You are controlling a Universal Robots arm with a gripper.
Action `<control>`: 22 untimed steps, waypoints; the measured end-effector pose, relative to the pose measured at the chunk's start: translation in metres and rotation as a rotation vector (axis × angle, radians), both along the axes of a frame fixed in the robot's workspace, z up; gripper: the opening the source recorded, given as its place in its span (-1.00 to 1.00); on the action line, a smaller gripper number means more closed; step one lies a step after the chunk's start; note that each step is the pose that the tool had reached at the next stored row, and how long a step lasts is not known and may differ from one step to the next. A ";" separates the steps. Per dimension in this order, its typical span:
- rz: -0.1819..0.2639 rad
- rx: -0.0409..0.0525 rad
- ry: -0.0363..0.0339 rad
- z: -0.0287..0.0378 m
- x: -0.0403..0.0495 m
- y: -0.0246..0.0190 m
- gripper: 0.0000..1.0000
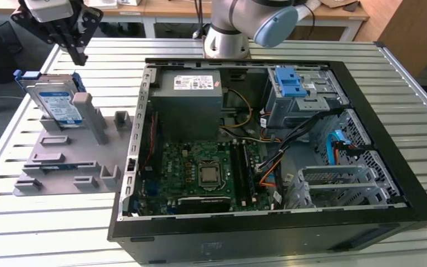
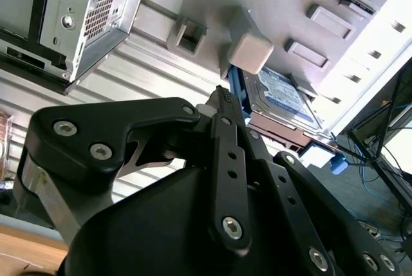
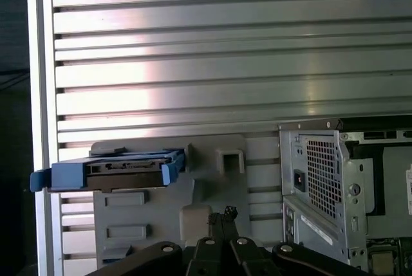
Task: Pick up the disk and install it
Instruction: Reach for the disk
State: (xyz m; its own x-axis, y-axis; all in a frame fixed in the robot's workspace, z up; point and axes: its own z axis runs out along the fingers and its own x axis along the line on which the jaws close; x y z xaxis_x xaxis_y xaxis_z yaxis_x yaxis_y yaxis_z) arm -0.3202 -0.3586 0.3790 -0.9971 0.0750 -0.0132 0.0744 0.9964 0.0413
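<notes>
I hold the hand (image 1: 78,55), closed together and empty, above the upright disk (image 1: 56,104), upper left of the exterior view.

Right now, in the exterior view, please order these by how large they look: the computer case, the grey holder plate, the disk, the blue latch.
1. computer case, largest by far
2. grey holder plate
3. disk, standing in that plate
4. blue latch, smallest, clearly smaller than the disk
</notes>
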 end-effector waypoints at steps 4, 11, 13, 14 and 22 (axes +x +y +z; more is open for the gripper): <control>0.000 0.0000 0.0000 -0.0003 -0.0063 0.0007 -0.79; 0.000 0.0001 0.0000 -0.0009 -0.0190 0.0022 -0.79; 0.000 0.0000 0.0000 -0.0010 -0.0225 0.0026 -0.79; 0.000 0.0000 0.0001 -0.0011 -0.0243 0.0028 -0.79; 0.000 0.0000 0.0127 -0.0031 -0.0345 0.0051 -0.79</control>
State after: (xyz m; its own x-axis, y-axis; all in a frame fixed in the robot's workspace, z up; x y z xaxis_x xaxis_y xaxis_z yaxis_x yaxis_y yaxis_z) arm -0.3547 -0.3536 0.3759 -0.9972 0.0750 -0.0006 0.0749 0.9964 0.0403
